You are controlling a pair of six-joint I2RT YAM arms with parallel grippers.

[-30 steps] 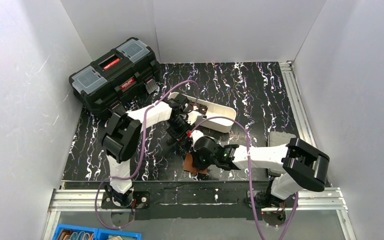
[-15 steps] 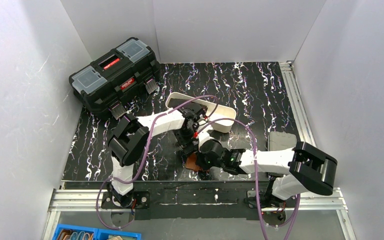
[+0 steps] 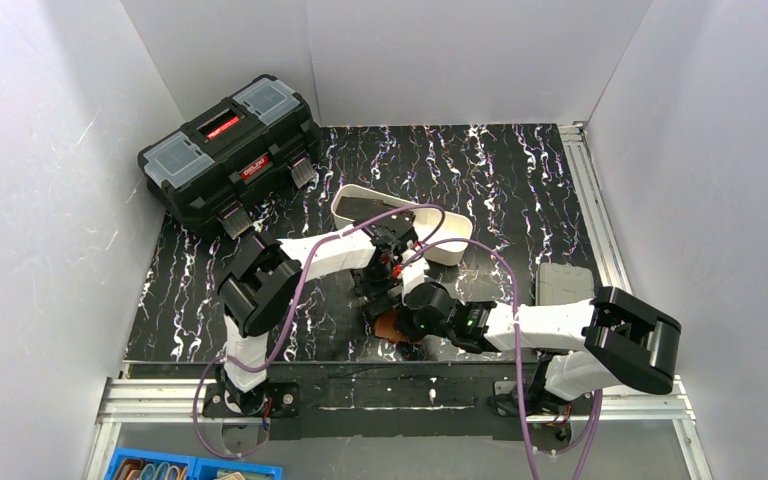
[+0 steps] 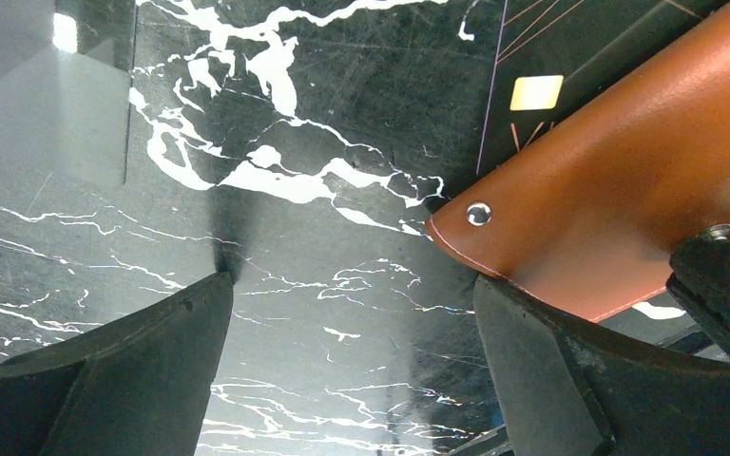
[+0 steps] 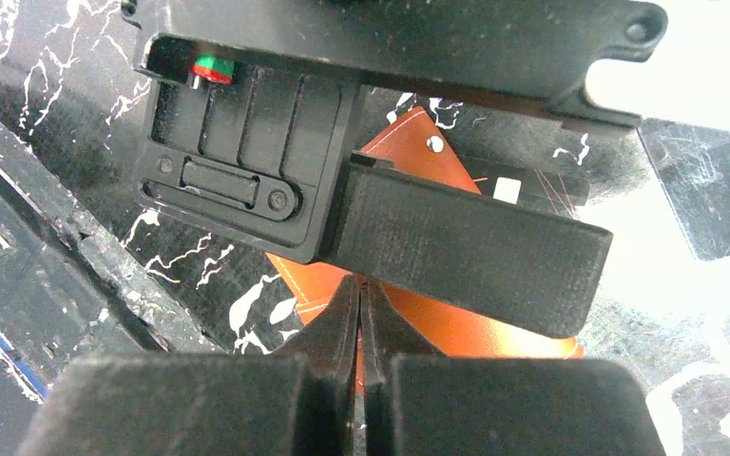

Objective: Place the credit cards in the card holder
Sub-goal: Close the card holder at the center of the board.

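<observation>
The card holder [image 3: 387, 326] is a brown leather wallet lying near the table's front edge. It shows in the left wrist view [image 4: 627, 180] and the right wrist view [image 5: 494, 332]. My right gripper [image 5: 361, 302] is shut on its near edge, as the top view [image 3: 406, 326] also shows. My left gripper [image 4: 350, 285] is open and empty, low over the table just beside the wallet's snap corner [image 3: 380, 296]. A dark credit card with a gold chip [image 4: 532, 66] lies partly under the wallet's far side [image 5: 523, 185]. Another dark card [image 3: 365, 208] lies in the white tray.
A long white tray [image 3: 450, 245] stands just behind the grippers. A big black toolbox [image 3: 230, 150] sits at the back left. A flat grey rectangle [image 5: 713, 190] lies on the black marbled table to the wallet's right. A grey pad [image 3: 560, 280] lies at the right.
My left gripper has turned and come down a little beside the wallet, uncovering part of the tray. My right arm has shifted slightly right, still holding the wallet.
</observation>
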